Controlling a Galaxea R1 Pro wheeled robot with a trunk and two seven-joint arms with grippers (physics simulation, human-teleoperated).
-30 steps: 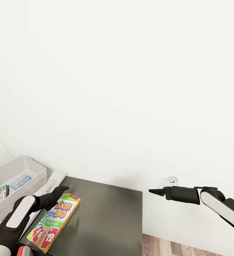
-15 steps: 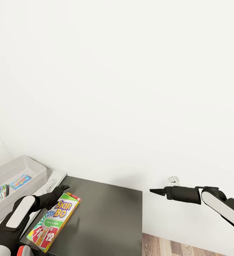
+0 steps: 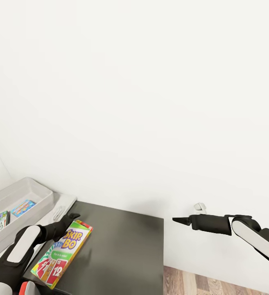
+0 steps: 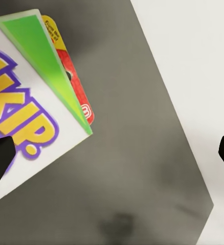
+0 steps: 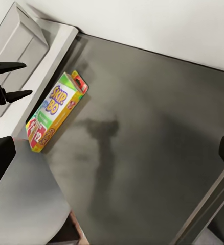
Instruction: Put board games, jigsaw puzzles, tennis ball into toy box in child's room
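Left gripper (image 3: 71,217): open beside Skip-Bo box (image 3: 62,253).
Right gripper (image 3: 179,220): spread, empty.
Advice: grip and lift box, swing over tray (image 3: 40,191).

The SKIP-BO box (image 3: 62,253) stayed put near the dark cabinet top's (image 3: 122,250) left edge and near-left corner, its card end still at that edge. The left tool (image 3: 72,216) shifted very slightly. The whole head view drifted a touch, so the toy box (image 3: 36,192) and the game boxes inside it sat nearer the picture's left border. The right arm's tool (image 3: 178,220) edged barely rightward.
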